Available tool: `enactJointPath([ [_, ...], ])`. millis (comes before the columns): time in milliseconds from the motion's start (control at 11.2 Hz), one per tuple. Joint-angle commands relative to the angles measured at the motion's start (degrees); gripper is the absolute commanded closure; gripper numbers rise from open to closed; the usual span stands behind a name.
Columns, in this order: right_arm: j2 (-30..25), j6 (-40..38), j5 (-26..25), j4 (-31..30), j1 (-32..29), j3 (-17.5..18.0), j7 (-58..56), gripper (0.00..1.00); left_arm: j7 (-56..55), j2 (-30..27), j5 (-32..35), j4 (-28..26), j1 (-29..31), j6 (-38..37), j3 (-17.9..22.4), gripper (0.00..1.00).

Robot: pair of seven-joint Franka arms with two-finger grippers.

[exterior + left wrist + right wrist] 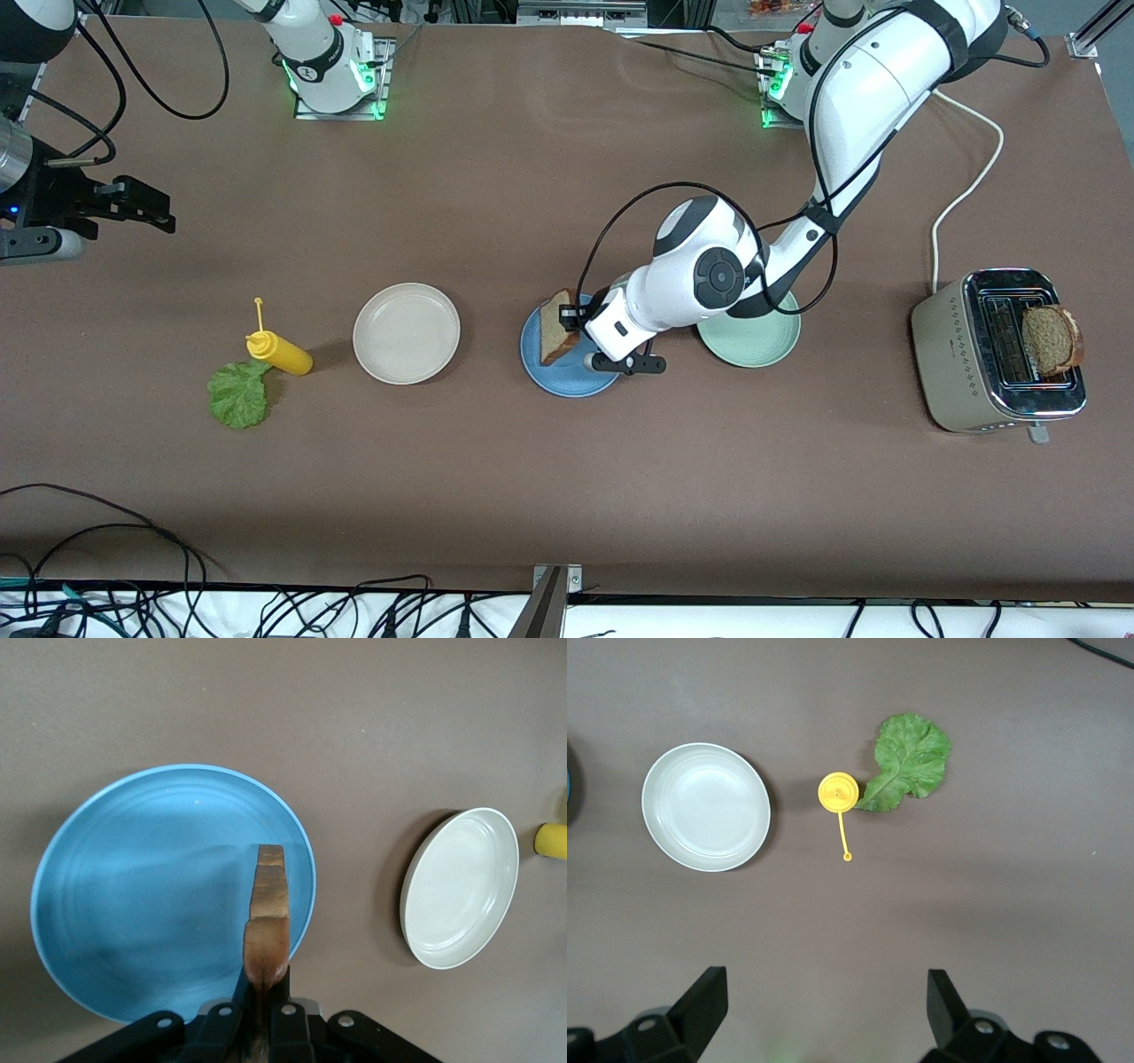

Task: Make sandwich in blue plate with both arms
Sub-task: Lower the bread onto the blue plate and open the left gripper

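My left gripper is shut on a brown bread slice and holds it on edge, tilted, over the blue plate. The left wrist view shows the slice edge-on between the fingers, above the plate near its rim. A second bread slice stands in the toaster. The green lettuce leaf lies on the table toward the right arm's end; it also shows in the right wrist view. My right gripper is open and empty, waiting high over that end.
A yellow squeeze bottle lies touching the lettuce. A beige plate sits between the bottle and the blue plate. A pale green plate sits beside the blue plate under the left arm. The toaster stands at the left arm's end.
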Motion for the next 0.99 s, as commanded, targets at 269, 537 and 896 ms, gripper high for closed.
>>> enactJointPath([
  [269,-0.22,0.09,1.12,-0.07,-0.09,-0.1,-0.87,0.0,-0.13,0.85,-0.23,1.63,0.82,0.0,0.25,0.46],
  [537,-0.22,0.09,1.12,-0.07,-0.09,-0.1,-0.87,0.0,-0.22,-0.21,-0.05,1.63,1.6,-0.18,0.25,0.0],
  [896,-0.22,0.09,1.12,-0.07,-0.09,-0.1,-0.87,0.0,-0.22,-2.93,0.3,1.54,2.49,-1.05,2.08,0.0],
])
